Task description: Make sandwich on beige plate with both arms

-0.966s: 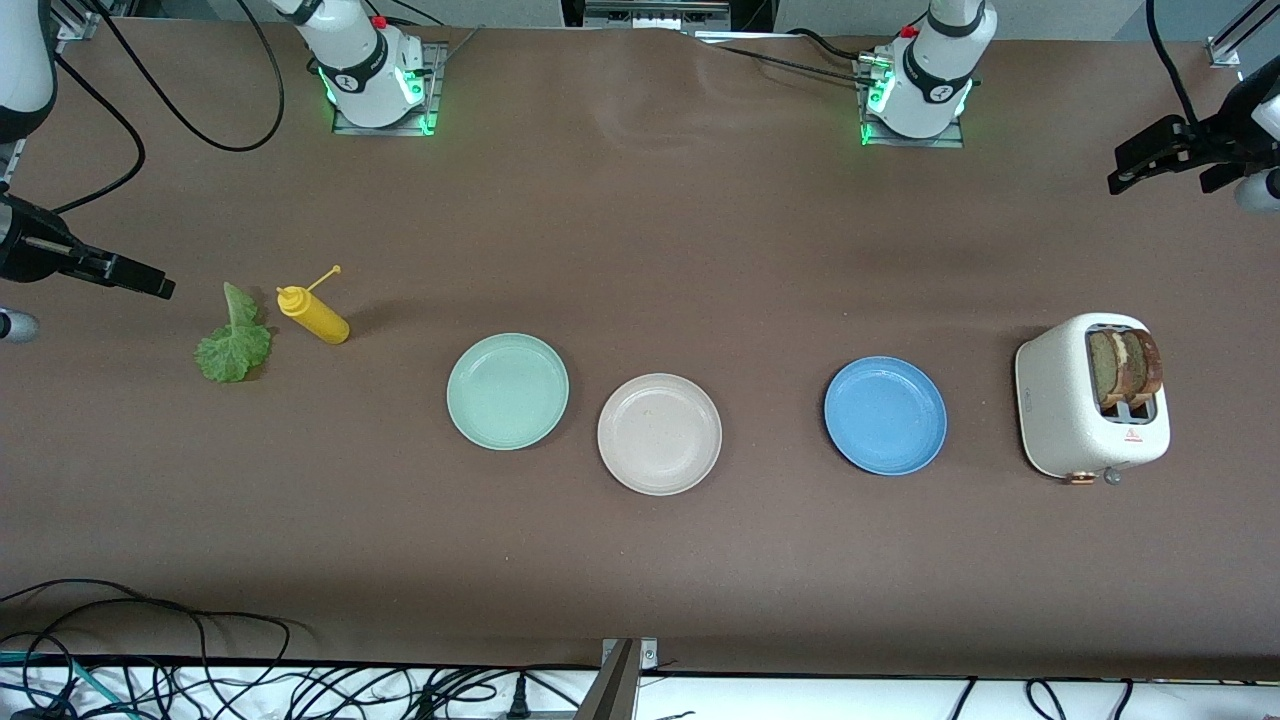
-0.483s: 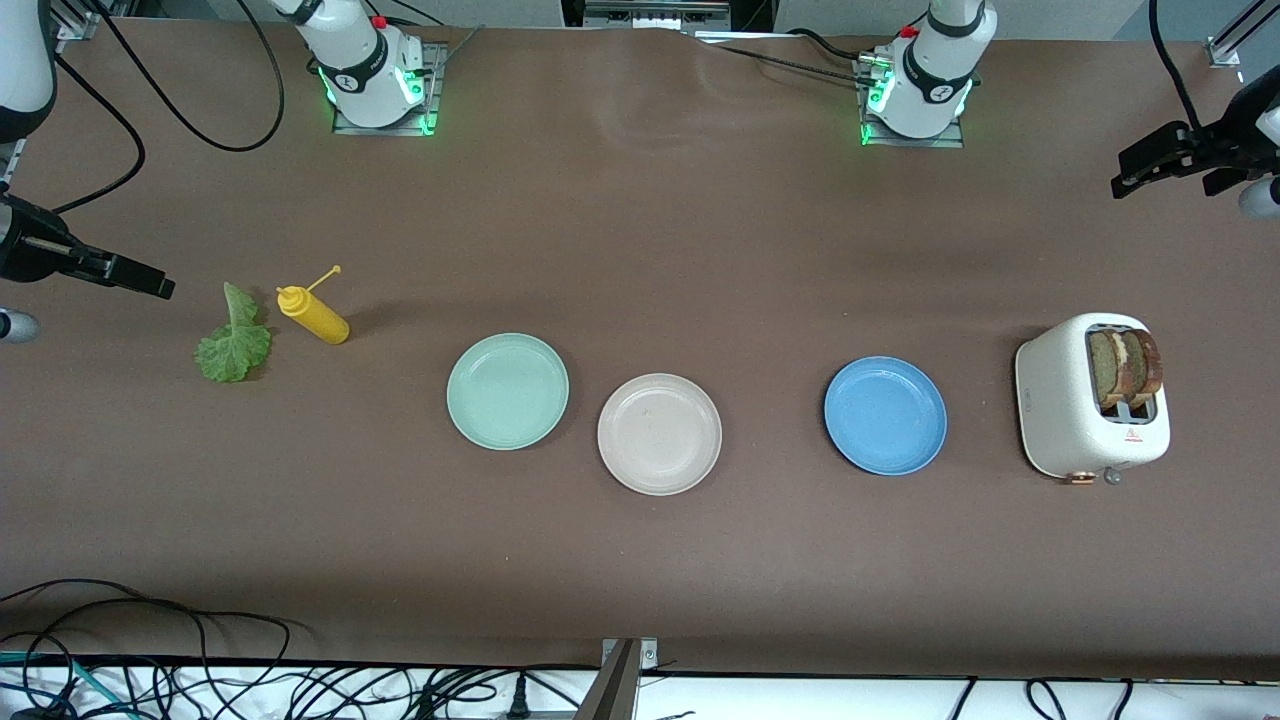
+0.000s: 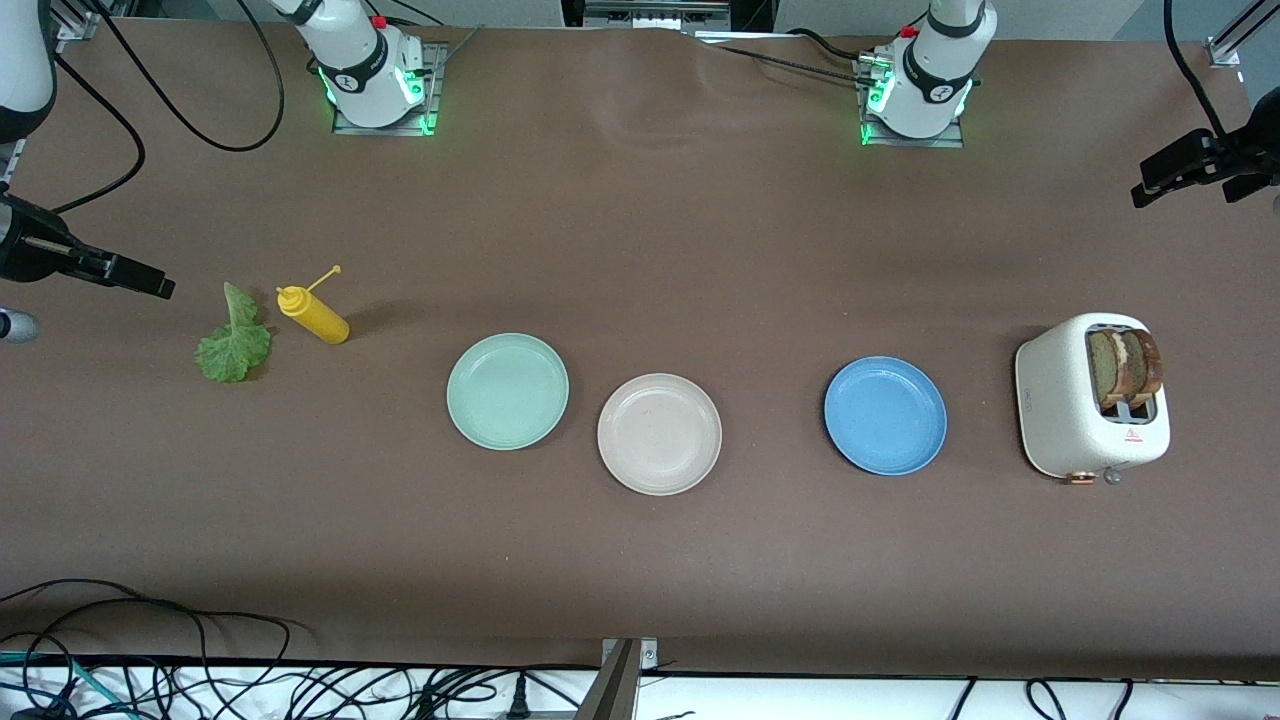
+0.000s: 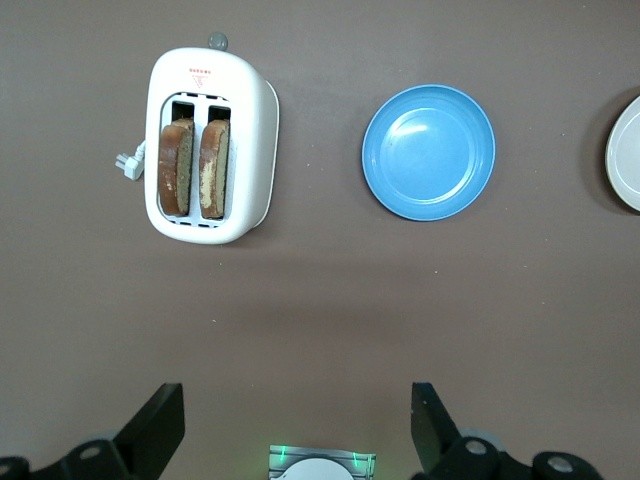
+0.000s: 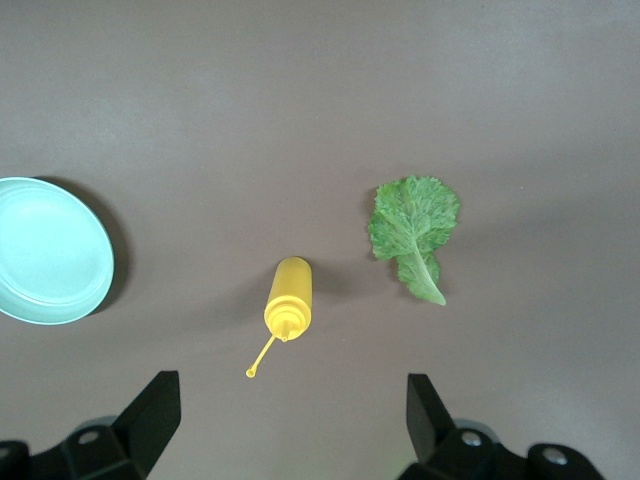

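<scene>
Left gripper (image 4: 290, 430) spread, empty, high over the toaster (image 4: 207, 145); two bread slices (image 4: 195, 168) upright in its slots. Judged stiff, light: pinch top crust. Right gripper (image 5: 285, 425) spread over limp lettuce leaf (image 5: 412, 230); take stem. Beige plate (image 3: 659, 433) bare, well apart from both.

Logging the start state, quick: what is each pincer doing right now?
Left pincer: open, holding nothing.
Right pincer: open, holding nothing.
</scene>
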### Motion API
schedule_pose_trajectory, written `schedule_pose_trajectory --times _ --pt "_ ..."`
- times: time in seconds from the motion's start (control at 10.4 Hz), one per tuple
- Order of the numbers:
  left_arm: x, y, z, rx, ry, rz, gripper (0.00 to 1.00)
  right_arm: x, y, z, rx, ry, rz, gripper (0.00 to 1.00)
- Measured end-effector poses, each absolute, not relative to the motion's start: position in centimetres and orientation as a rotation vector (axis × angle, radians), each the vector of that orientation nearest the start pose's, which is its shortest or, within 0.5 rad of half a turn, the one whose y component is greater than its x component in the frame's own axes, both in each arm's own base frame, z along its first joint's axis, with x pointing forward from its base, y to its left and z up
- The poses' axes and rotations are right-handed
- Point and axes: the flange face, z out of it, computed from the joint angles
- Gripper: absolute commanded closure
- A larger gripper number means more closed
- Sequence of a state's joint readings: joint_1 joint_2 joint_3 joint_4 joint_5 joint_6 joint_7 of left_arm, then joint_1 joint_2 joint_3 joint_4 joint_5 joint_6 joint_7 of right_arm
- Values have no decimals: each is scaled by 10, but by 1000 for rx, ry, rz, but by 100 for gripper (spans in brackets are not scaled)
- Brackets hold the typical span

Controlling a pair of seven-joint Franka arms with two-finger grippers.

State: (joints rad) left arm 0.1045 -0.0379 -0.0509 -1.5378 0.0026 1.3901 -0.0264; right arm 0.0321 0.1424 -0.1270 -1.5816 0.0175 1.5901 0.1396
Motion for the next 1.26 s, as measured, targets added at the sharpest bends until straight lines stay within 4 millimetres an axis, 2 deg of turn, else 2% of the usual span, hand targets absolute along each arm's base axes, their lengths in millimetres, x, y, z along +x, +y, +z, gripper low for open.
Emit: schedule_pose_trajectory --times 1.26 --pt "523 37 643 -3131 -152 181 0 589 -50 540 -3116 371 210 0"
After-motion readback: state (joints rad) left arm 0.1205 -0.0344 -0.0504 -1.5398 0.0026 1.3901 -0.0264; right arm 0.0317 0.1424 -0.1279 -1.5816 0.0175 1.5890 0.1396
